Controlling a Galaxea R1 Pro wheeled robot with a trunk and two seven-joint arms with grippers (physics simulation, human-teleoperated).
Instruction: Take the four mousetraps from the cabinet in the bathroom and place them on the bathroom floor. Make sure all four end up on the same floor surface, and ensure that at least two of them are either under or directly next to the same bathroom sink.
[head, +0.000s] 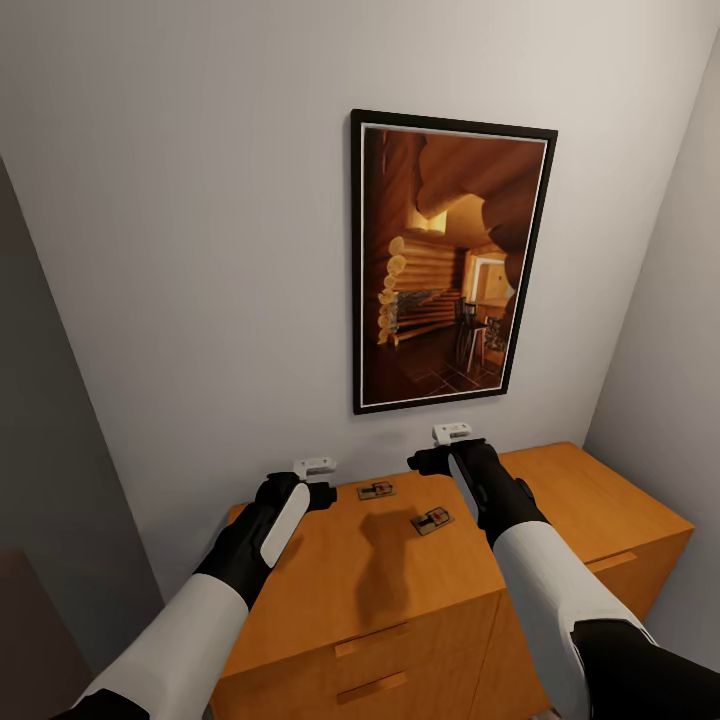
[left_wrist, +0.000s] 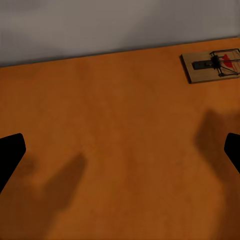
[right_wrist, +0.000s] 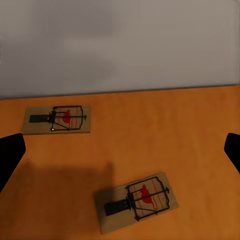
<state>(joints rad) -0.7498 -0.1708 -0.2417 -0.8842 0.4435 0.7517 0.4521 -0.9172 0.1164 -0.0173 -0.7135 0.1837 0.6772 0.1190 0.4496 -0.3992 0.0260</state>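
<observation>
Head view is showing two mousetraps, one (head: 376, 490) lying nearer the wall and one (head: 432, 520) nearer the front, between the left gripper (head: 318, 492) and right gripper (head: 428, 461), both spread wide. They are lying flat on the cabinet (head: 330, 600): tan boards, dark wire, red spot.

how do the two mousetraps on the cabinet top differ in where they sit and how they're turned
The rear mousetrap lies close to the wall, nearly parallel to it; the front mousetrap sits farther out on the cabinet and is angled. The front one is nearer the right claw. Both are flat tan boards with red spots.
</observation>
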